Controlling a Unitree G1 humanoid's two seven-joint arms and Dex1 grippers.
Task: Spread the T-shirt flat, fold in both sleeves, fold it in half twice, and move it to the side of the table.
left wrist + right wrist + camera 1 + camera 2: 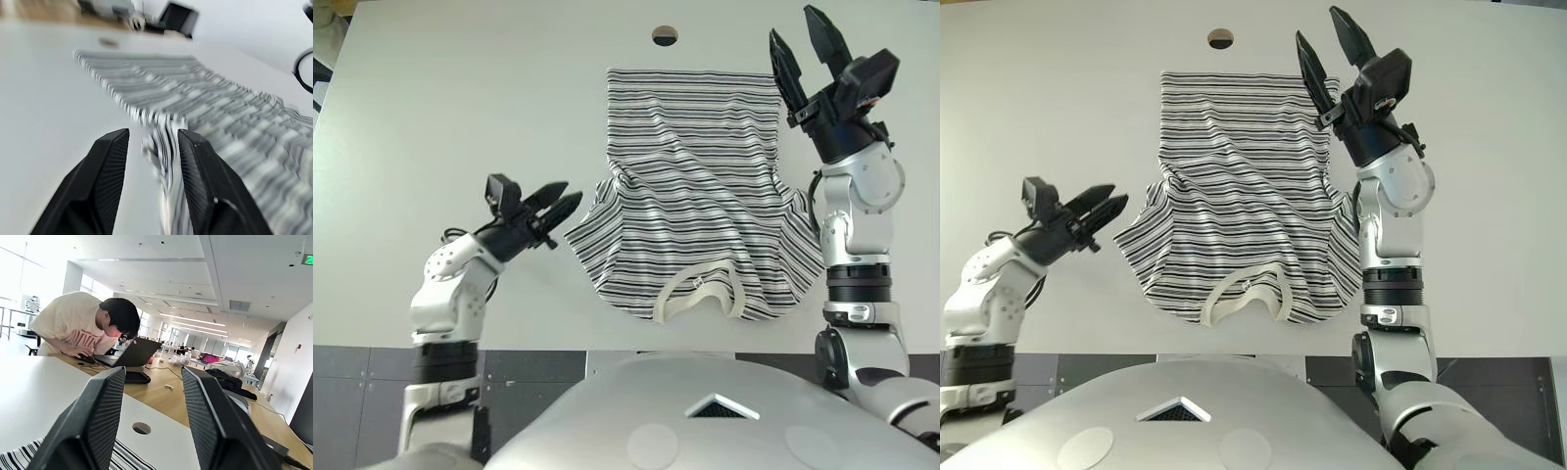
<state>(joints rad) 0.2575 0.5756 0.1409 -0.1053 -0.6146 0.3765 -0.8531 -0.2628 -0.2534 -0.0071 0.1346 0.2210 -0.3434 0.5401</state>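
Hovering left claw [570, 194] narrowly parted beside T-shirt [690, 186], right claw [791, 24] spread wide, empty

Broad tabletop [460, 117] flanks the T-shirt [695, 186] on both sides.

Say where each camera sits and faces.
Left eye view: on the head, looking down at the T-shirt, table, left gripper and right gripper.
Right eye view: stereo twin, same scene.
Left wrist view: low, facing the sleeve through the open left gripper.
Right wrist view: raised, facing the room through the open right gripper.
All share the T-shirt.
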